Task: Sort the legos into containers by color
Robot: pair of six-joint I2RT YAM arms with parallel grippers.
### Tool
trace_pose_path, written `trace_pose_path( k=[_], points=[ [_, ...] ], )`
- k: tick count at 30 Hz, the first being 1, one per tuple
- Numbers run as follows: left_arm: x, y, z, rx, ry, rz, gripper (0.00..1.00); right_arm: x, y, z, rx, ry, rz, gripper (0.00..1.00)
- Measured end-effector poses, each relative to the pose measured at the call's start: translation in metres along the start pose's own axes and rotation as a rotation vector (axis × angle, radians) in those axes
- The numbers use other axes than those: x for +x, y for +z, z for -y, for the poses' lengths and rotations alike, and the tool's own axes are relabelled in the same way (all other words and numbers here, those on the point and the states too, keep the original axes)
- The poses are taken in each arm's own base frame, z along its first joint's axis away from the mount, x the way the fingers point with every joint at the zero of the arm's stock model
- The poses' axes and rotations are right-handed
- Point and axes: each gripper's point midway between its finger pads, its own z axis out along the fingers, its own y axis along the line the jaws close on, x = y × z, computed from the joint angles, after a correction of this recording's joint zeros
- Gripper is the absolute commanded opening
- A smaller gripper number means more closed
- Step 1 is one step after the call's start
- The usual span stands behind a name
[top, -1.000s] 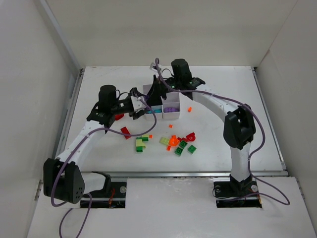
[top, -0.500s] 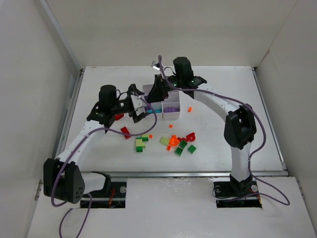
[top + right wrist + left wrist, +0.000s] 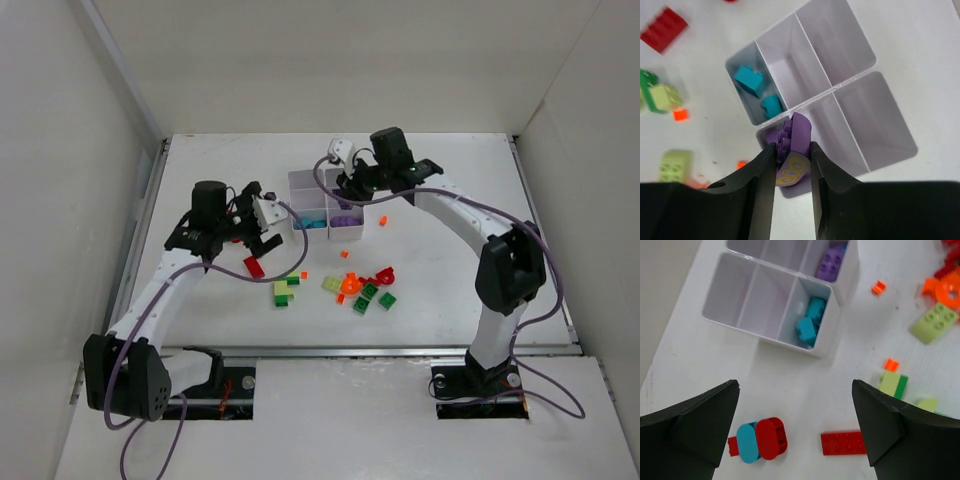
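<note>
The white six-compartment container (image 3: 300, 183) stands at mid-table. Its near compartments hold teal bricks (image 3: 810, 322) and purple bricks (image 3: 830, 262); the others look empty. My right gripper (image 3: 347, 190) is shut on a purple brick (image 3: 795, 132) with a yellow print, held just above the purple compartment (image 3: 790, 185). My left gripper (image 3: 795, 390) is open and empty, left of the container, over a red-and-teal piece (image 3: 760, 440) and a flat red brick (image 3: 842, 442). Loose red, orange and green legos (image 3: 360, 288) lie in front of the container.
A green and yellow-green cluster (image 3: 284, 290) lies left of the pile. A tiny orange brick (image 3: 382, 221) sits right of the container. White walls enclose the table on three sides.
My left gripper has pulled back leftward from the container and now hangs over the red pieces. My right gripper has moved right across the container, from the left column to the purple compartment.
</note>
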Motion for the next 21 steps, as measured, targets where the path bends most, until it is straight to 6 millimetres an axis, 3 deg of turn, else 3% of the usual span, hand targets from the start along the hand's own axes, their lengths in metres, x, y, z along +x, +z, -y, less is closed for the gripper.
trace_pose_path(
  k=[4,7,11,12,13,16,21],
  points=[
    [0.033,0.003,0.022,0.111,0.06,-0.101,0.84,0.02,0.016,0.001,0.02,-0.148,-0.121,0.0],
    [0.067,0.009,0.041,0.229,0.089,-0.193,0.84,0.046,0.028,-0.004,0.017,-0.214,-0.237,0.0],
    [0.103,0.01,0.062,0.36,0.129,-0.284,0.84,0.06,0.036,-0.011,0.033,-0.278,-0.325,0.01],
    [0.106,0.01,0.064,0.376,0.145,-0.293,0.85,0.061,0.037,-0.011,0.048,-0.296,-0.343,0.04],
    [0.108,0.009,0.065,0.388,0.165,-0.297,0.86,0.061,0.036,-0.01,0.068,-0.314,-0.361,0.2],
    [0.11,0.008,0.064,0.41,0.227,-0.3,0.9,0.06,0.036,-0.009,0.111,-0.351,-0.4,0.55],
    [0.122,0.006,0.065,0.466,0.337,-0.33,0.9,0.058,0.036,-0.009,0.139,-0.383,-0.422,0.65]
  ],
)
